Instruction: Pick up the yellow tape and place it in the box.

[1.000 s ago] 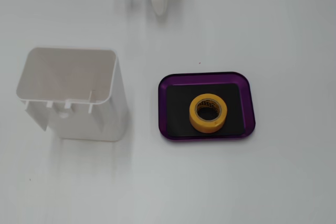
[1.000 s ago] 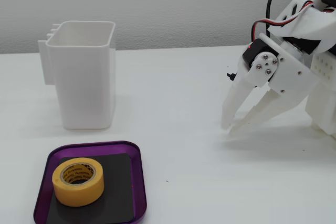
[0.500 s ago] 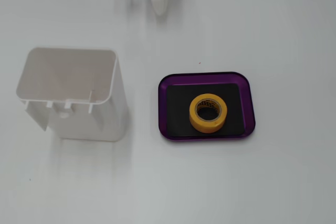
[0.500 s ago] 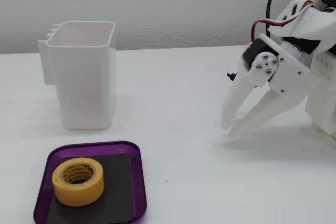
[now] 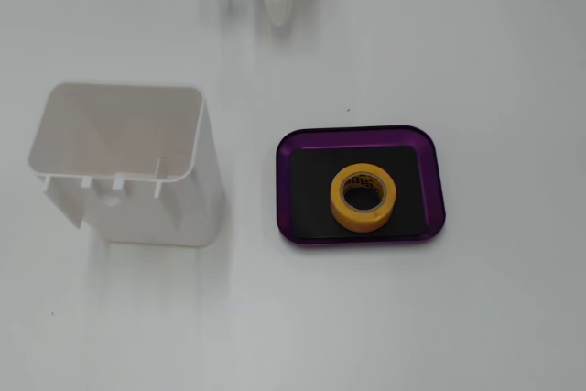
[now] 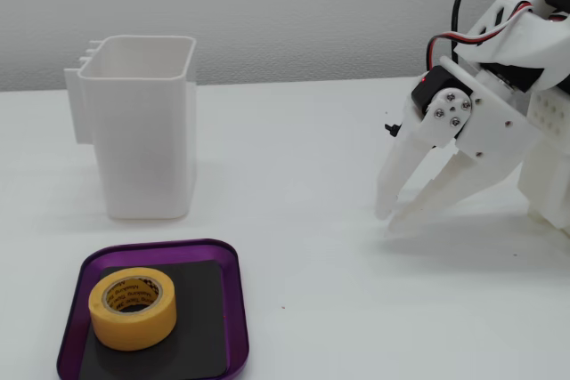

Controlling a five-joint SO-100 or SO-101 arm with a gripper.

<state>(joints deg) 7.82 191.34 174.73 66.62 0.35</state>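
Observation:
The yellow tape [image 5: 388, 200] lies flat on the black floor of the purple box [image 5: 284, 180], a little right of its middle in a fixed view. From the side, in a fixed view, the tape [image 6: 134, 327] sits in the box [image 6: 233, 309] at the lower left. My gripper [image 6: 389, 219] hovers low over the table far to the right of the box, pointing down, its white fingers closed together with nothing between them. Only its tip [image 5: 277, 14] reaches into a fixed view from the top edge.
A tall white open-topped container [image 5: 183, 217] stands left of the box; from the side, in a fixed view, it [image 6: 147, 149] stands behind the box. The arm's white body and cables [image 6: 525, 68] fill the right edge. The tabletop is plain white.

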